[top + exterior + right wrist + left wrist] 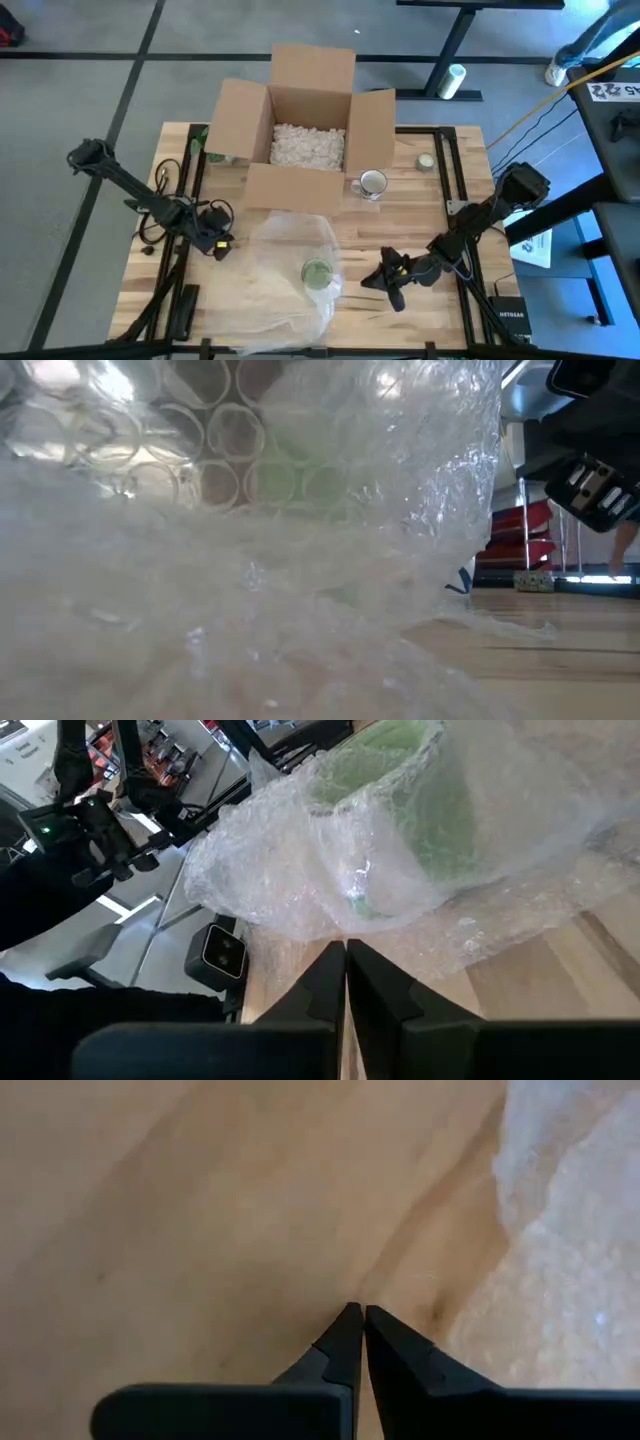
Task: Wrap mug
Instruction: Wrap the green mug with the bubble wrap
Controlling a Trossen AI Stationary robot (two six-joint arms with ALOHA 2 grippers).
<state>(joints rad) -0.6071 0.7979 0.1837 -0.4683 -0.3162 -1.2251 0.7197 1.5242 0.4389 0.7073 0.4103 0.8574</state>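
A green glass mug [316,273] sits on a crumpled sheet of clear bubble wrap [285,262], in front of the open cardboard box of white packing peanuts [308,146]. The wrap looks loosely bunched around the mug, so the wrapping step seems under way; next, an edge likely needs pinching and folding over. The right hand [383,283] hovers low over the wooden counter [420,230] just right of the mug, fingers clenched on nothing. The left hand [220,247], left of the wrap, is likewise clenched and empty.

surface: wooden table [420,310] | on it: cardboard box [305,125], bubble wrap [275,285], clear mug [372,184]
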